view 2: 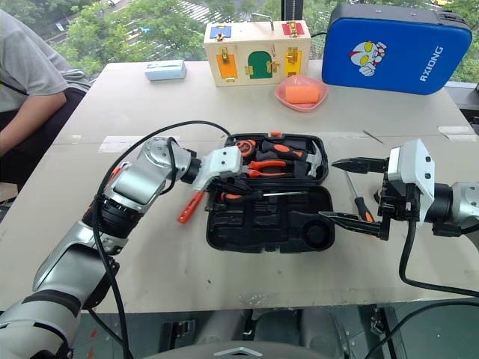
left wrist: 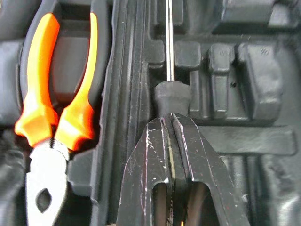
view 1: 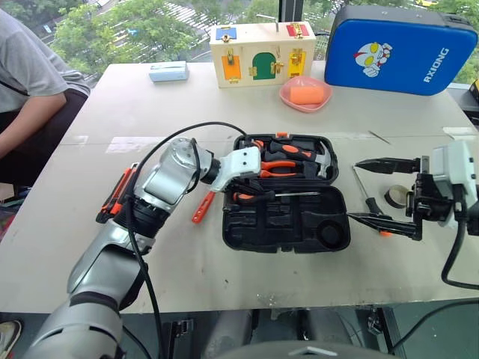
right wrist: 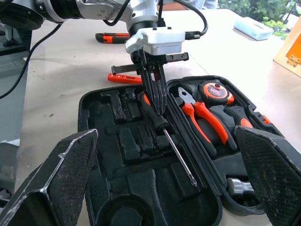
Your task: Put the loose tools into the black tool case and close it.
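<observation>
Closed fingers [left wrist: 181,141] of the left gripper [right wrist: 155,96] rest on the handle of a screwdriver [right wrist: 169,136], whose thin shaft lies along the near half of the open black case [view 1: 284,224]. That touch looks meant to press the tool into a moulded recess beside the hinge ridge. Just across that ridge, in the far half, pliers [left wrist: 51,117], a tape measure [right wrist: 214,92] and a hammer [view 1: 318,161] already sit in their slots. Whether the screwdriver is fully seated is hard to tell, since the fingers cover most of its handle.

Right of the case, the right gripper [view 1: 389,198] hangs with its fingers spread wide and holding nothing, probably waiting clear of the work. Behind it on the desk [view 1: 112,105] lie a second screwdriver [view 2: 358,198] and a black tape roll [view 1: 397,196], both partly hidden by those fingers. Left of the case lie an orange tester pen [view 2: 191,207] and, mostly hidden behind the left arm, the utility knife [view 1: 116,198]. Beyond the case stand a wooden latch box [view 1: 262,52], a pink bowl [view 1: 305,93] and a blue case [view 1: 400,48].
</observation>
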